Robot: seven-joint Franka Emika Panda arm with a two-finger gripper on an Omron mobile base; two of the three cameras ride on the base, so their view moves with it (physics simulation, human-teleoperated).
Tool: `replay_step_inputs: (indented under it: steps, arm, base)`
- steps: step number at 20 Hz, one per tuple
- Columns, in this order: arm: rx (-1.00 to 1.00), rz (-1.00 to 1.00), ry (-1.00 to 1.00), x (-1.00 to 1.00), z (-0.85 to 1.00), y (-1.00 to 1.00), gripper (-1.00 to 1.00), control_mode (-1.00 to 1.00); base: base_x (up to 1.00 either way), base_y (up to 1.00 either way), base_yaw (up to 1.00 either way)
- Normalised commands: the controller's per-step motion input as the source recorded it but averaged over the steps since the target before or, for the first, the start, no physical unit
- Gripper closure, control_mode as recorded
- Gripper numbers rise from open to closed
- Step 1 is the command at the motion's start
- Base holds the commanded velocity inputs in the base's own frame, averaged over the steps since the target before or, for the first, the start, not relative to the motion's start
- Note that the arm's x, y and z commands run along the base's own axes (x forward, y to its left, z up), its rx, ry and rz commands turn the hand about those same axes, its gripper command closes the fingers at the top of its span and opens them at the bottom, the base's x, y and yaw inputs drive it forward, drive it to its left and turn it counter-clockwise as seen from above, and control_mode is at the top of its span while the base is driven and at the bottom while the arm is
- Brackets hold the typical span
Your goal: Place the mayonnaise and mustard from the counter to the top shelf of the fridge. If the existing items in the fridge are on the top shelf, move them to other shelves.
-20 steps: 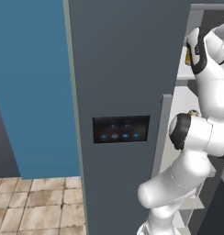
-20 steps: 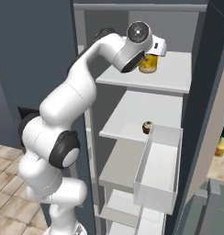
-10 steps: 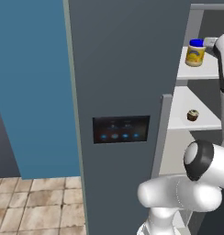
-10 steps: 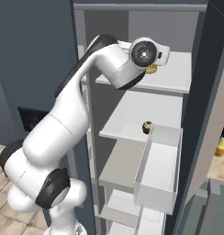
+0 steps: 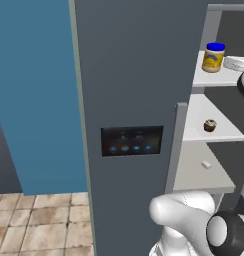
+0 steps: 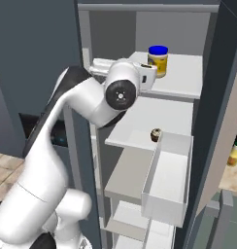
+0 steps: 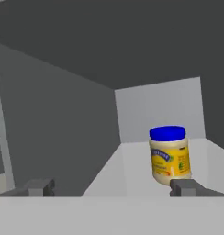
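Now we have let go of the mayonnaise [image 6: 158,60]: it stands upright on the top shelf [image 6: 186,78], and our gripper [image 7: 112,188] has drawn back, jaws open and empty. Next, the mustard [image 6: 234,154] waits outside the fridge [image 5: 139,75].

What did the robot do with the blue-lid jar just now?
The hand let go of the mayonnaise and pulled back from it, fingers open and apart from the jar. The jar now stands alone, upright on the top shelf. The cupcake stayed on the shelf below.
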Motion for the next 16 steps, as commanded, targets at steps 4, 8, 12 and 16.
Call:
replay_step_inputs:
  steps: [4, 8, 12, 16]
  arm:
    - [-0.09, 0.0, 0.07, -1.0, 0.08, 0.7, -1.0, -1.0]
    - [-0.16, 0.01, 0.19, -1.0, -0.13, 0.34, -1.0, -1.0]
    - [-0.2, 0.0, 0.29, -1.0, -0.29, 0.36, -1.0, -1.0]
    - [-0.15, 0.01, 0.46, -1.0, -0.07, 0.4, -1.0, -1.0]
  base:
    - [0.0, 0.0, 0.0]
    - [0.0, 0.0, 0.0]
    - [0.0, 0.0, 0.0]
    - [0.0, 0.0, 0.0]
